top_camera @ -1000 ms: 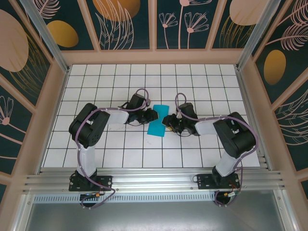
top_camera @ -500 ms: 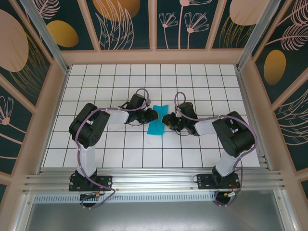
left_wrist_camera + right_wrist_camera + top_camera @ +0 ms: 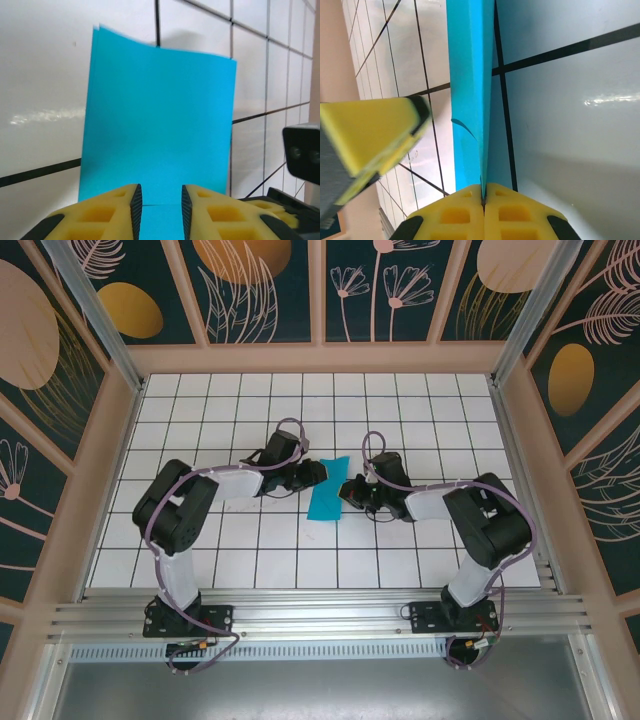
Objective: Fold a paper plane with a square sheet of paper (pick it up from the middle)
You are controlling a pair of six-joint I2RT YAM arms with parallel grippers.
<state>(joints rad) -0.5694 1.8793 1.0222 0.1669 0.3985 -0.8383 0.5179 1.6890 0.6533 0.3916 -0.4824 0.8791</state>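
Top external view, near edge: both arm bases bolted to the rail, elbows bent, forearms angled inward over the white grid table (image 3: 420, 400).

Mid-table: left gripper (image 3: 318, 476) and right gripper (image 3: 346, 490) face each other. The sheet of paper (image 3: 326, 502) lies between them, just off the table's centre. It is teal and narrower than a square, a tilted oblong spanning about two tiles lengthwise.

Left wrist view: yellow fingers (image 3: 120, 210) stand a narrow gap apart, so the jaws are partly open. A teal strip shows in the gap, with a crease line across it. Cannot see the pads pressing on it. Beyond the fingertips the sheet spreads flat over the tiles. Its far left corner shows two layers slightly offset. The right gripper's dark body sits at the sheet's right side.

Right wrist view: yellow pads (image 3: 455, 215) are pressed fully together, with the sheet's edge nipped in the seam. The paper runs away from the pads as a slim teal wedge, layers visible. The left gripper's yellow finger is just beside it.

Far tiles are bare up to the wooden wall.
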